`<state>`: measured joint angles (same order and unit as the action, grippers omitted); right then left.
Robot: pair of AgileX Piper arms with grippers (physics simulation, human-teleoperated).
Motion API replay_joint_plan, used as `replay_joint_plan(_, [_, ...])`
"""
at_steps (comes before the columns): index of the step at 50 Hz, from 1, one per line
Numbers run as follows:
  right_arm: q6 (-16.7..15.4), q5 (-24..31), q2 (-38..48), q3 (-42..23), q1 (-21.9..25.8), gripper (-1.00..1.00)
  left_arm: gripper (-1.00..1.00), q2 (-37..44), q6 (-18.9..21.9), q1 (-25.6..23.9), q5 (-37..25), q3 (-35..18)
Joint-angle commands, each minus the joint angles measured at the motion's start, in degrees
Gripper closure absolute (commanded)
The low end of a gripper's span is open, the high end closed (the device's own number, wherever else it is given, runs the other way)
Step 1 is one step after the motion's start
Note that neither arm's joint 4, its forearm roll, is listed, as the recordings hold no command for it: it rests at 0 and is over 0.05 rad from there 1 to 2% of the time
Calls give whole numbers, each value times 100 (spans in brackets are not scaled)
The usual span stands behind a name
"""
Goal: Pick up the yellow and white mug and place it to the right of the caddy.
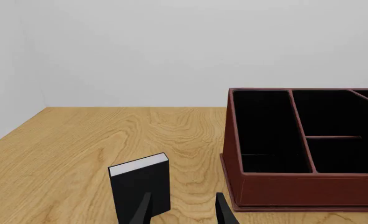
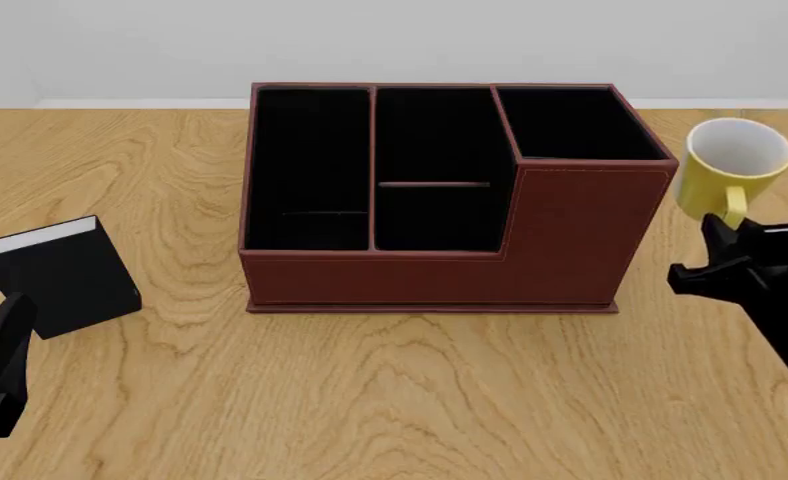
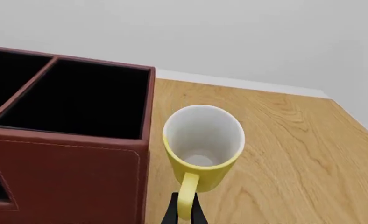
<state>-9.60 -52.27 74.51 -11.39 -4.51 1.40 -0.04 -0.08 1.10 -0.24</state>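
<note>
The left gripper (image 2: 5, 330) sits low at the near left edge of the tabletop (image 2: 408, 390), its jaws parted and grasping nothing; in the left wrist view the two dark fingertips (image 1: 140, 210) stand apart with bare wood between them. Just beyond it a small black book (image 2: 63, 275) with white pages stands upright on the wood, well left of the caddy (image 2: 554, 240).

At the near right, the right gripper (image 2: 721, 250) is at the mug's (image 2: 734, 165) handle. In the right wrist view the jaws look pinched on the yellow loop handle (image 3: 187, 196), with dark tips tight against its lower end.

The mug is upright, yellow outside and white inside, with its opening facing up. It is just beside the caddy's taller right section, on the right side, with a narrow strip of wood between them. The caddy stands mid-tabletop, its black-lined compartments open upward.
</note>
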Motion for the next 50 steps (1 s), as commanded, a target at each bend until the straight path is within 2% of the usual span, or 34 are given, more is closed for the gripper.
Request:
replay_joint_plan(1, [46,-147,162,-11,-35,100,-100,1,1,-1,1,0])
replay_joint_plan(33, [56,-963,1098,106,-130,100,-100,1,0,-1,1,0])
replay_joint_plan(50, [63,-1183,1414,96,-163,100,-100,-3,-1,0,-1,0])
